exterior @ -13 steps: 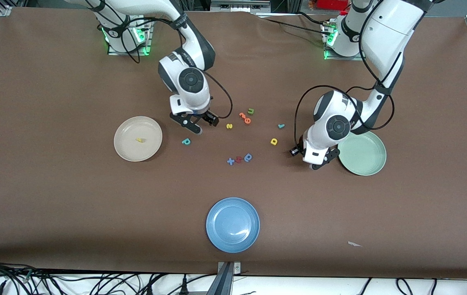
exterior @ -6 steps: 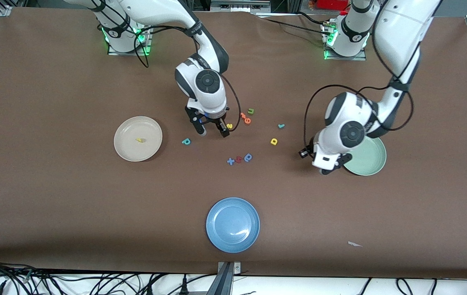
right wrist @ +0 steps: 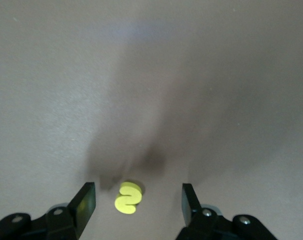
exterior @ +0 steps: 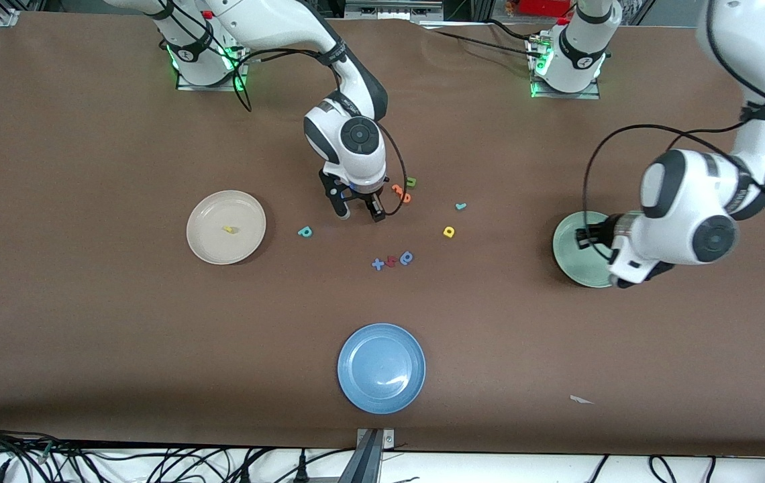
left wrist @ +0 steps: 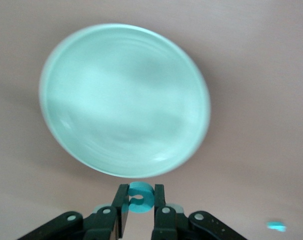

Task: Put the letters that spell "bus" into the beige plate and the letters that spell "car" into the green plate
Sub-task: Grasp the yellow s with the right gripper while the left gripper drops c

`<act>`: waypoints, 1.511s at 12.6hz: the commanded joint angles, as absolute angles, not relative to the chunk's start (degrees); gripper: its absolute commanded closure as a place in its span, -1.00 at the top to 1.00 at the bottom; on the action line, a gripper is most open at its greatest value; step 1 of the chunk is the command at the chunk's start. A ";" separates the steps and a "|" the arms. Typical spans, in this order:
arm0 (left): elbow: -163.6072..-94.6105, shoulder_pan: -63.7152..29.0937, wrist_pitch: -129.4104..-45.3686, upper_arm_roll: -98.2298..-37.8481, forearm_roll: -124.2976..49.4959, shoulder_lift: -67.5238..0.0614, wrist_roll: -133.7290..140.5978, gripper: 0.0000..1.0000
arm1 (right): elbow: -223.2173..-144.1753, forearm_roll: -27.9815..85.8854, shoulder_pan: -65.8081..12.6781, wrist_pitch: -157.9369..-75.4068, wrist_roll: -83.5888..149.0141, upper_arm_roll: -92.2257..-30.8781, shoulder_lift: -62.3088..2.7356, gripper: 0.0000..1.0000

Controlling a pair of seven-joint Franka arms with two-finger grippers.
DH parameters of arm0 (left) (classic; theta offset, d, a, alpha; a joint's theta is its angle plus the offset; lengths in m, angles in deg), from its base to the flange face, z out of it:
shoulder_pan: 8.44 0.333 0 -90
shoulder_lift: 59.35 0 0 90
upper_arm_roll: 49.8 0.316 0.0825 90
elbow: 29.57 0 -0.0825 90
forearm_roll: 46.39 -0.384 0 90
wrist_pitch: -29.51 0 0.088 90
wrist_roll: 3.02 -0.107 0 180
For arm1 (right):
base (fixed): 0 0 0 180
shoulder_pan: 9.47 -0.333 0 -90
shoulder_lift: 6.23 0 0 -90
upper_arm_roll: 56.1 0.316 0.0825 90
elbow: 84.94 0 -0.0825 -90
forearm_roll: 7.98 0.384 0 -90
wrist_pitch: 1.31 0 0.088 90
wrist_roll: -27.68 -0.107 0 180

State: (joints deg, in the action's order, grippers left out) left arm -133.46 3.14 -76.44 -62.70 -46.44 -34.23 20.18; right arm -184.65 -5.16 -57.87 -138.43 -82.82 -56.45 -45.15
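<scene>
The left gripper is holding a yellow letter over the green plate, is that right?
Not quite. The left wrist view shows the left gripper shut on a teal "c", not a yellow letter. It is over the green plate, as you said.

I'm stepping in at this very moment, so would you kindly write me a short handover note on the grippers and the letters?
Left gripper: shut on the teal c, over the green plate.
Right gripper: open, down around the yellow s on the table, not yet gripped.
Done: one yellow letter lies in the beige plate.
Left: drop the c, grab the s; teal b, yellow a and teal r lie on the table between the plates.
</scene>
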 commanded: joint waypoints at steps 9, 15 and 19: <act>-133.81 10.46 -84.31 -63.60 -52.11 -26.57 13.33 -0.75 | -182.94 -4.64 -59.65 -140.89 -84.91 -56.80 -47.81 -0.25; -133.72 9.76 -80.99 -67.44 -46.31 -31.66 15.70 1.00 | -181.97 -5.61 -59.48 -140.54 -83.94 -56.89 -47.28 -0.54; -134.42 9.67 -80.69 -79.04 -46.48 -32.02 31.57 1.00 | -181.79 -5.87 -59.30 -136.16 -78.44 -58.99 -44.13 -0.54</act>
